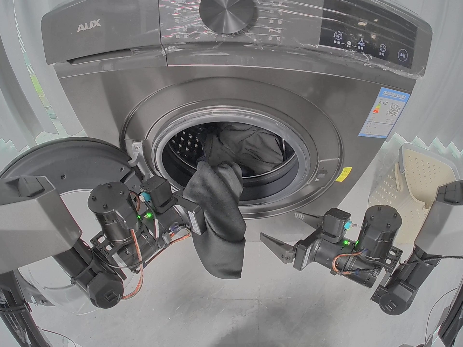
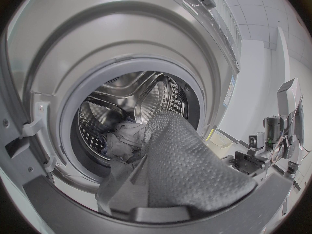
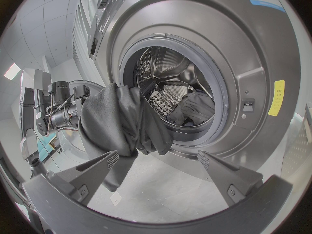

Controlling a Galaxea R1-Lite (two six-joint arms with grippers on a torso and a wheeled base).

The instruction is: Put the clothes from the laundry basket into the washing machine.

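Note:
The washing machine (image 1: 231,87) stands with its drum opening (image 1: 231,160) uncovered. A dark grey garment (image 1: 219,218) hangs in front of the opening, not yet inside. My left gripper (image 1: 198,216) is shut on it, and the cloth (image 2: 182,160) drapes over the fingers. More dark clothes (image 3: 195,108) lie inside the drum. My right gripper (image 3: 156,160) is open and holds nothing, low in front of the machine, right of the hanging garment (image 3: 120,121). The pale laundry basket (image 1: 419,184) stands to the right.
The round door (image 1: 62,160) is swung open at the left, right behind my left arm. Grey floor (image 1: 241,304) lies in front of the machine. The door latch (image 3: 247,106) sits on the front panel beside the opening.

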